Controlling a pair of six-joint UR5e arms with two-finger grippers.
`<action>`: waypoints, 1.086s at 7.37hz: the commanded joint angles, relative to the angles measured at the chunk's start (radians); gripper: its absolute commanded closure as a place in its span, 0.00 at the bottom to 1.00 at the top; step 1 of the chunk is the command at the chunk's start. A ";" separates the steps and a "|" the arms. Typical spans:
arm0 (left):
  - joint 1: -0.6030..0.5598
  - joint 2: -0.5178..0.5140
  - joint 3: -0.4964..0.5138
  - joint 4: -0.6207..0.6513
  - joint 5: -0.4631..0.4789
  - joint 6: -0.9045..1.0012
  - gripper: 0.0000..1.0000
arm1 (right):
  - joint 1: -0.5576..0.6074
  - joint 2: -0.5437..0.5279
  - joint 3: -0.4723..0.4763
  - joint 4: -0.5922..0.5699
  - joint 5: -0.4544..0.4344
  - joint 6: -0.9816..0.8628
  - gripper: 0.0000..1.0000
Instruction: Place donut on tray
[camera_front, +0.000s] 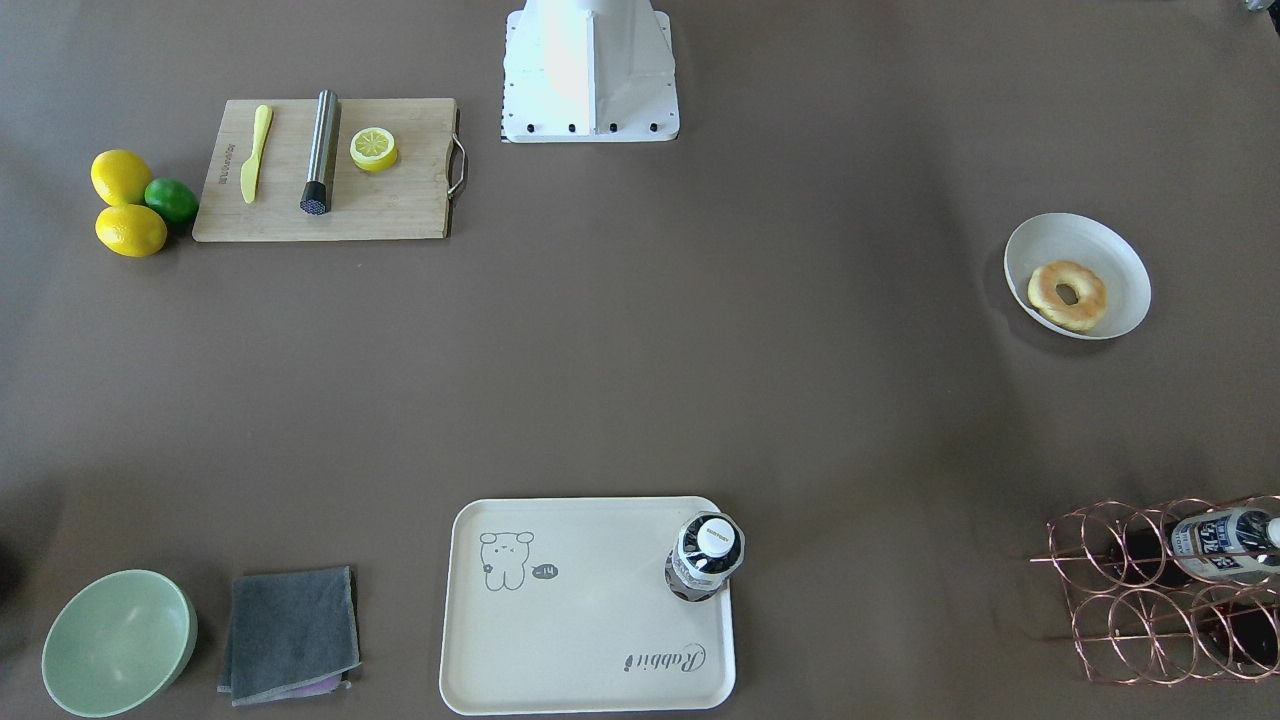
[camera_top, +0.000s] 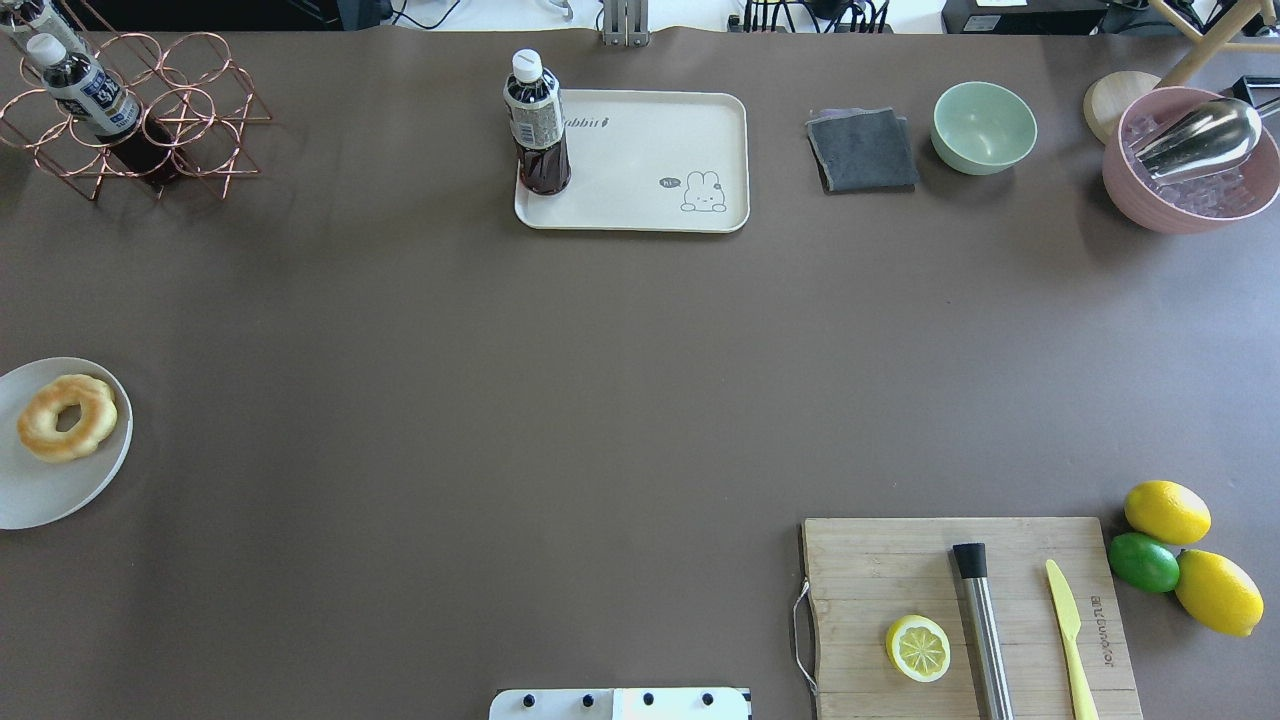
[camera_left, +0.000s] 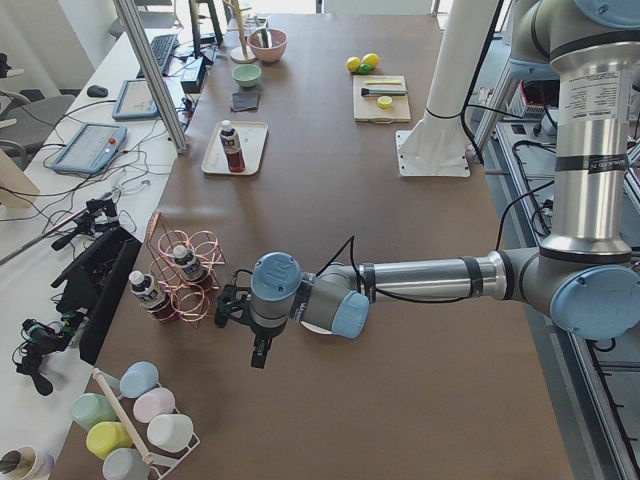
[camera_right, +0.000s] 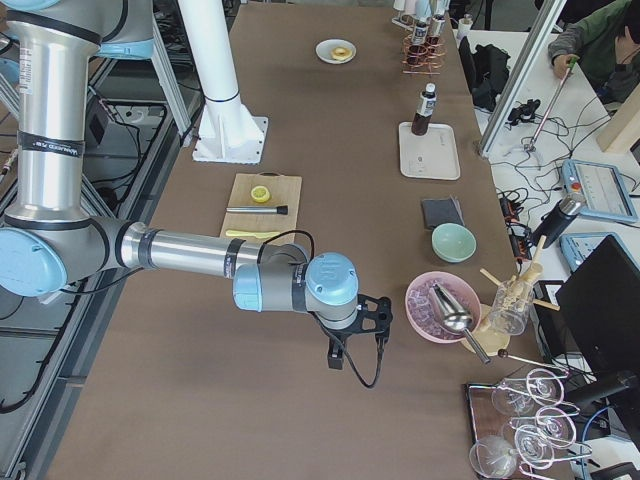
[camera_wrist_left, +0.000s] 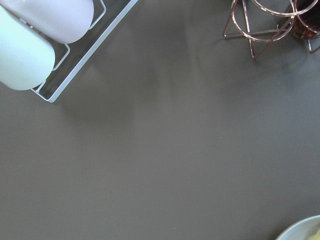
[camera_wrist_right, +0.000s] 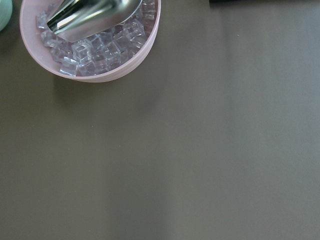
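Note:
The golden ring donut (camera_front: 1067, 295) lies in a round white shallow bowl (camera_front: 1115, 250) near the table's end on my left side; it also shows in the overhead view (camera_top: 67, 417). The cream tray (camera_front: 590, 640) with the cartoon drawing lies at the far edge, also seen from overhead (camera_top: 640, 190). A dark drink bottle (camera_top: 537, 125) stands on one corner of it. My left gripper (camera_left: 232, 305) hangs near the bowl, beside the wire rack. My right gripper (camera_right: 375, 315) hangs near the pink ice bowl. I cannot tell whether either is open or shut.
A copper wire rack (camera_top: 140, 130) with bottles, a grey cloth (camera_top: 862, 150), a green bowl (camera_top: 984, 127) and a pink bowl of ice (camera_top: 1190, 165) line the far edge. A cutting board (camera_top: 965, 615) holds a lemon half, a metal muddler and a knife; lemons and a lime lie beside it.

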 joint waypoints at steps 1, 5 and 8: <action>0.130 0.018 0.120 -0.273 -0.035 -0.160 0.02 | -0.025 -0.005 -0.001 0.034 -0.022 0.048 0.00; 0.339 0.038 0.299 -0.685 -0.018 -0.396 0.03 | -0.068 -0.015 -0.010 0.034 -0.041 0.090 0.00; 0.370 0.065 0.303 -0.770 -0.056 -0.440 0.26 | -0.066 -0.019 -0.010 0.034 -0.041 0.090 0.00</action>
